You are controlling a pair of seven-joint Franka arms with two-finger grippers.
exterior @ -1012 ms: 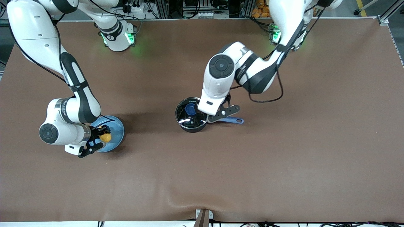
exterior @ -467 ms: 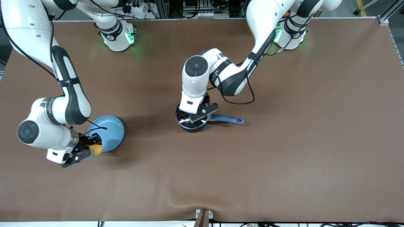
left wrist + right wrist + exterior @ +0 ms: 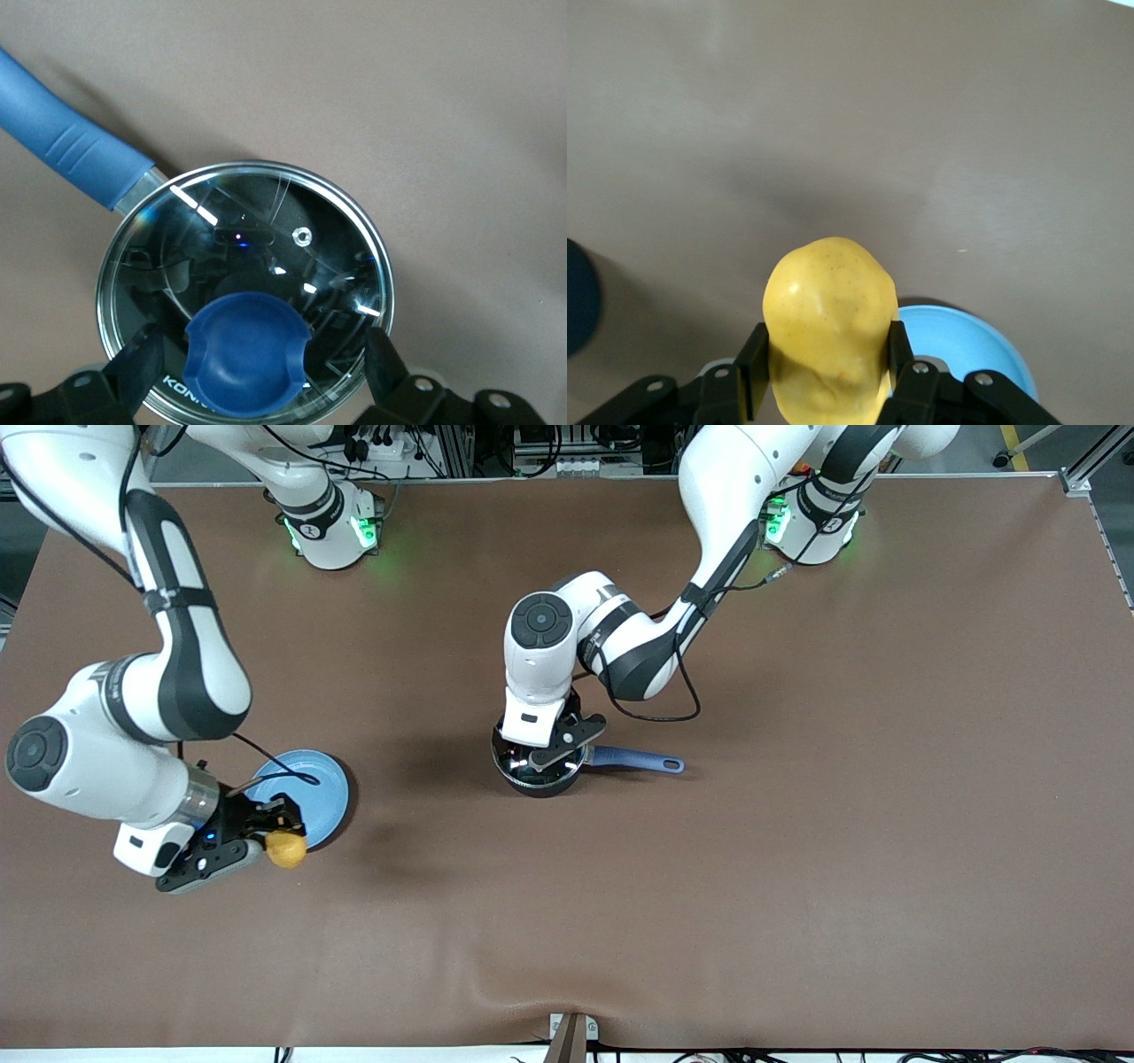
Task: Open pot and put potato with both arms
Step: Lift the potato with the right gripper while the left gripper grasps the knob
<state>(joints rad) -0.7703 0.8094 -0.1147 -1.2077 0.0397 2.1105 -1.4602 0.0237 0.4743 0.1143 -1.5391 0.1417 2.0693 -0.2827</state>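
Observation:
The black pot (image 3: pixel 534 773) stands mid-table with its glass lid (image 3: pixel 292 221) on and its blue handle (image 3: pixel 640 761) pointing toward the left arm's end. My left gripper (image 3: pixel 551 749) is low over the lid and open. Its fingers (image 3: pixel 133 367) stand on either side of the blue knob (image 3: pixel 248 354) with a gap at each side. My right gripper (image 3: pixel 270 843) is shut on the yellow potato (image 3: pixel 287 849) and holds it in the air over the light-blue plate's edge. In the right wrist view the potato (image 3: pixel 828 323) sits between the fingertips (image 3: pixel 902 365).
The light-blue plate (image 3: pixel 310 795) lies bare on the brown table toward the right arm's end; it also shows in the right wrist view (image 3: pixel 970 345). The left arm's cable hangs in a loop (image 3: pixel 656 713) above the pot's handle.
My left gripper has moved over the lid and come down around the knob. My right gripper has lifted the potato off the plate and carried it over the plate's edge.

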